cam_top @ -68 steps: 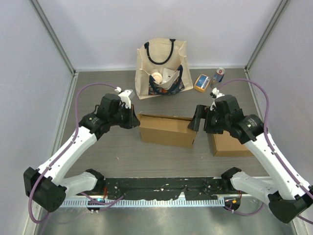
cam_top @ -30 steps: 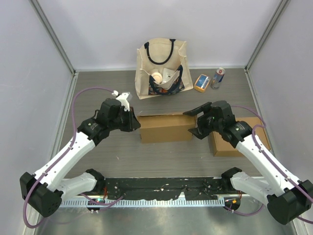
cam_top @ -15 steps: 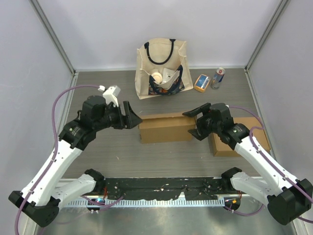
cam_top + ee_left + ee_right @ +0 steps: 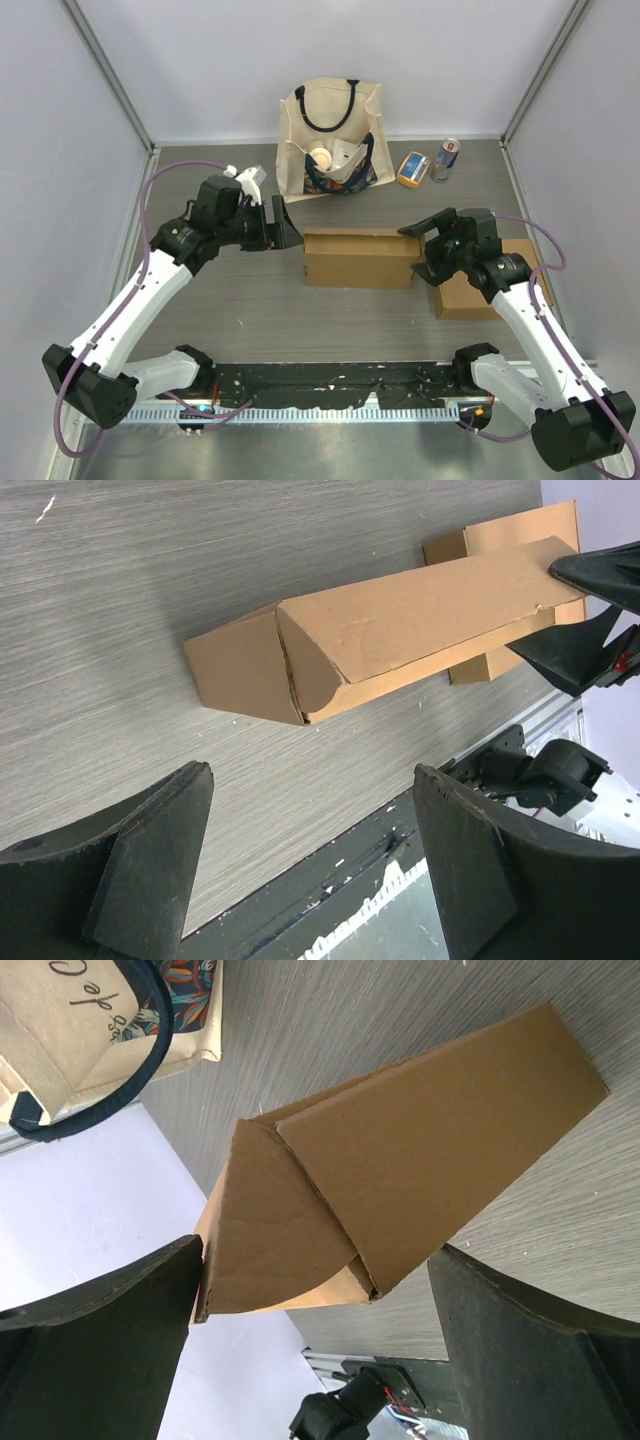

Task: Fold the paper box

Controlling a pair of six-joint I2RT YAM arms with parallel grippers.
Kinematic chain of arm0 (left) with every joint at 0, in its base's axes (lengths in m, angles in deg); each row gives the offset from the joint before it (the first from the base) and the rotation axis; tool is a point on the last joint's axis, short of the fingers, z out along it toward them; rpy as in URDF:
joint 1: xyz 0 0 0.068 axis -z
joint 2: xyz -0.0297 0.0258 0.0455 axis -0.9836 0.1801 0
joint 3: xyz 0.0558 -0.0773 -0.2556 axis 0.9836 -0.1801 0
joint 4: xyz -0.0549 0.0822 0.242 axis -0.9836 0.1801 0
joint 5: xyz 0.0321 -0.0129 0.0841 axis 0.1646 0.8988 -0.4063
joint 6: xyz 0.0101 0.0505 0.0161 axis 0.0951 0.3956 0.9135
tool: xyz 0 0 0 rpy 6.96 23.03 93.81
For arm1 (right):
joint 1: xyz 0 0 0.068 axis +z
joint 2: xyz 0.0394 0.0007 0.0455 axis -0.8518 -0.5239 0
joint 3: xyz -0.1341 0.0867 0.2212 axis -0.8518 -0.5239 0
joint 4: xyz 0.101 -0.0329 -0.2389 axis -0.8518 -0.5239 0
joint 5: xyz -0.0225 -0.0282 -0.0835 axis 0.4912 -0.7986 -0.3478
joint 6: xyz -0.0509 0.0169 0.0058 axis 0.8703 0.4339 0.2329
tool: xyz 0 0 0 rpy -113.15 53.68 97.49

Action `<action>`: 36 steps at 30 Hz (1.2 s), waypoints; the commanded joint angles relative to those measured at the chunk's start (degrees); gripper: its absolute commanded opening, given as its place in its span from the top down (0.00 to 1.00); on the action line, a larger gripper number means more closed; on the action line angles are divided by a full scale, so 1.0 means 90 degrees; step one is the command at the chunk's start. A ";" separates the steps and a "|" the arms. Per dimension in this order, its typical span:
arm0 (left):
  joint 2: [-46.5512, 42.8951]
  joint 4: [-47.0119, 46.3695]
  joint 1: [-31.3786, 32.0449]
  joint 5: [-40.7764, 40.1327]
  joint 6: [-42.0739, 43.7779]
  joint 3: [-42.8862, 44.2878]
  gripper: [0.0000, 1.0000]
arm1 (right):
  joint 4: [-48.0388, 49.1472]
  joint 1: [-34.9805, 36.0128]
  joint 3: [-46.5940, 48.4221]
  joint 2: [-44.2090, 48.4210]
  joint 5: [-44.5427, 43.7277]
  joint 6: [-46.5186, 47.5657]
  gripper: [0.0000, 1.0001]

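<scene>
The paper box [image 4: 360,258] lies mid-table [image 4: 230,300], long axis running left to right, end flaps partly folded. The right gripper [image 4: 426,250], jaws spread, brackets its right end and appears nearer. The left gripper [image 4: 287,230], also spread, faces the left end, just apart. Behind, the tote bag [image 4: 330,140] holds assorted items.

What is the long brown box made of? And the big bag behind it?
The long box looks like thin brown cardboard, dull and not shiny: the wrist views show creased folds and raw cut edges at its flaps. The bag looks like cream cloth, probably canvas, since it sags softly and has dark strap handles.
</scene>
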 commanded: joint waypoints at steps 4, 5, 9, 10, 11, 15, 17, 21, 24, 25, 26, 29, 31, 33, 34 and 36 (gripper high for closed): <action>0.0281 -0.0399 -0.0030 0.0203 0.0250 0.0175 0.15 | -0.0038 -0.0302 0.0434 -0.0298 0.0896 0.0720 0.00; 0.0310 -0.0458 -0.0021 0.0194 0.0231 0.0175 0.15 | -0.0038 -0.0341 0.0472 -0.0278 0.0907 0.0798 0.00; 0.0593 -0.0527 -0.0030 0.0164 0.0172 0.0350 0.15 | -0.0106 -0.0614 0.0629 -0.0093 0.1034 0.0954 0.00; 0.0710 -0.0556 -0.0021 0.0155 0.0152 0.0361 0.16 | -0.0251 -0.0828 0.0648 -0.0073 0.1102 0.1003 0.00; 0.0721 -0.0614 -0.0021 0.0155 0.0094 0.0361 0.18 | -0.0291 -0.0965 0.0649 -0.0025 0.1189 0.1043 0.00; 0.0867 -0.0849 -0.0030 0.0408 0.0006 0.0371 0.21 | -0.0418 -0.1064 0.0639 -0.0063 0.1288 0.1121 0.01; 0.0945 -0.0869 -0.0011 0.0564 -0.0004 0.0361 0.21 | -0.0487 -0.1122 0.0610 -0.0054 0.1307 0.1189 0.00; 0.0848 -0.1005 0.0009 0.0575 -0.0092 0.0089 0.26 | -0.0400 -0.1123 0.0328 0.0015 0.1424 0.1141 0.02; 0.0790 -0.1064 0.0009 0.0603 -0.0189 -0.0204 0.36 | -0.0068 -0.1123 -0.0004 0.0083 0.1551 0.1014 0.07; 0.0770 -0.1103 0.0038 0.0604 -0.0209 -0.0302 0.40 | -0.0028 -0.1123 -0.0093 0.0102 0.1561 0.0994 0.11; 0.0741 -0.1142 0.0048 0.0594 -0.0228 -0.0525 0.43 | 0.0011 -0.1123 -0.0268 0.0112 0.1552 0.0994 0.14; 0.0556 -0.1249 0.0096 0.0506 -0.0346 -0.0994 0.47 | 0.0216 -0.1132 -0.0639 0.0278 0.1512 0.1013 0.19; 0.0331 -0.1298 0.0116 0.0477 -0.0385 -0.1162 0.41 | 0.0421 -0.1133 -0.0825 0.0434 0.1474 0.1004 0.22; 0.0165 -0.1221 0.0106 0.0467 -0.0375 -0.1105 0.30 | 0.0654 -0.1123 -0.1050 0.0513 0.1464 0.0985 0.28; 0.0039 -0.1143 0.0106 0.0419 -0.0356 -0.0998 0.21 | 0.0723 -0.1123 -0.1118 0.0552 0.1522 0.0946 0.34; -0.0060 -0.0928 0.0097 0.0408 -0.0336 -0.0598 0.15 | 0.0889 -0.1123 -0.1216 0.0542 0.1561 0.0935 0.40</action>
